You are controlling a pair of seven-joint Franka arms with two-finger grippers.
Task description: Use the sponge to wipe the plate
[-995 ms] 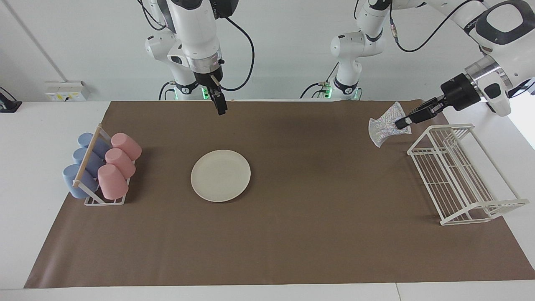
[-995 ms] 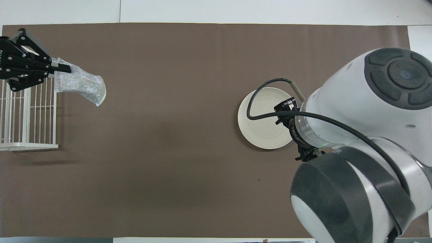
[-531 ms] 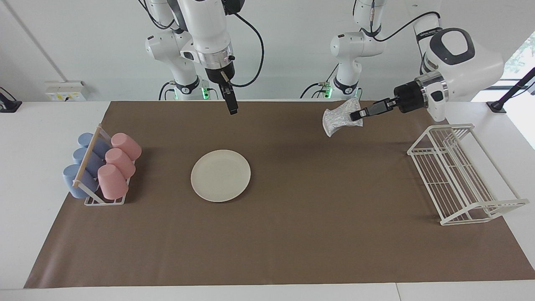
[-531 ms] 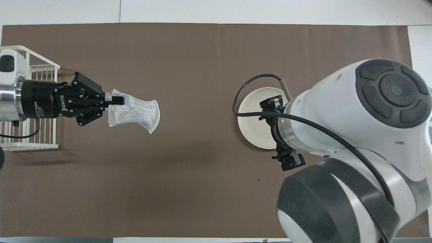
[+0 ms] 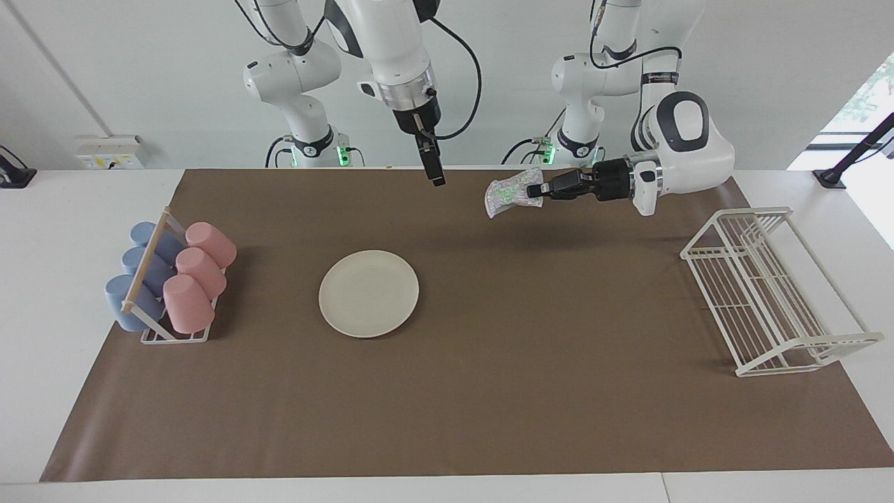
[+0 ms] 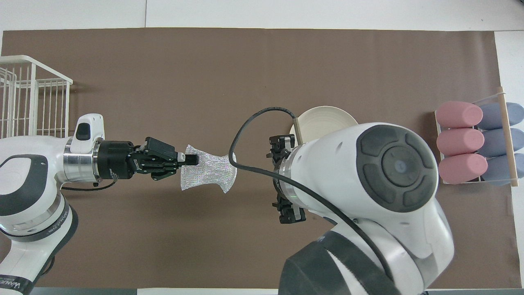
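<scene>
The cream-white plate lies flat on the brown mat, toward the right arm's end of the table. In the overhead view the right arm hides most of the plate. My left gripper is shut on the silvery mesh sponge and holds it in the air over the mat near its middle, apart from the plate. The left gripper and the sponge also show in the overhead view. My right gripper points down, up in the air over the middle of the mat, with nothing in it.
A rack of pink and blue cups stands at the right arm's end of the mat. A white wire dish rack stands at the left arm's end.
My left gripper has carried the sponge from beside the wire rack toward the middle of the table. My right gripper has moved toward the sponge.
</scene>
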